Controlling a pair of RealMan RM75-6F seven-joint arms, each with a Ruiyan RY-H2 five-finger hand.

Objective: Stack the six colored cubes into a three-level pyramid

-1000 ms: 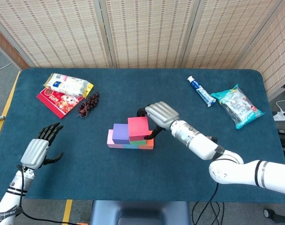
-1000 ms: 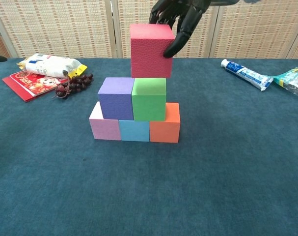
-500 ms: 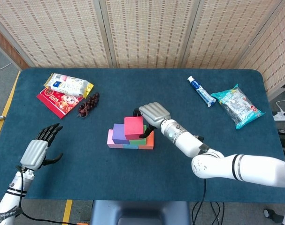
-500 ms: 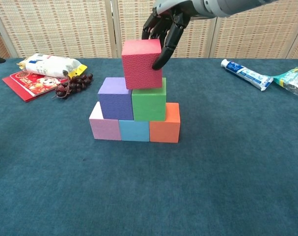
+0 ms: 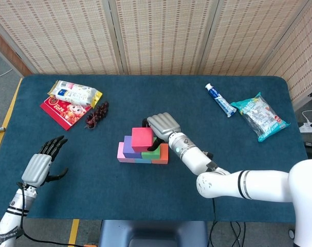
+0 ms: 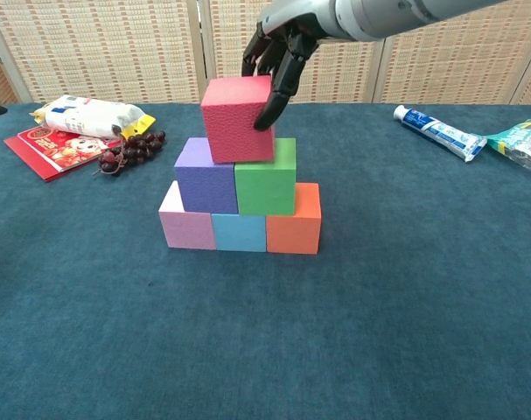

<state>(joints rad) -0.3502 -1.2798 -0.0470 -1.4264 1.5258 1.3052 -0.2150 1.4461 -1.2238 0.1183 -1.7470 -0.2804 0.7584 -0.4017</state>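
Note:
My right hand grips a red cube from the right and holds it, slightly tilted, over the seam between the purple cube and the green cube. Those two stand on a bottom row of a pink cube, a light blue cube and an orange cube. Whether the red cube touches the cubes below I cannot tell. My left hand hovers open near the table's left front edge, far from the stack.
A snack bag, a red packet and a bunch of grapes lie at the back left. A toothpaste tube and a teal bag lie at the back right.
My right hand has carried the red cube left and down, from above the green cube's right side to over the seam of the second level. The left hand has not moved.

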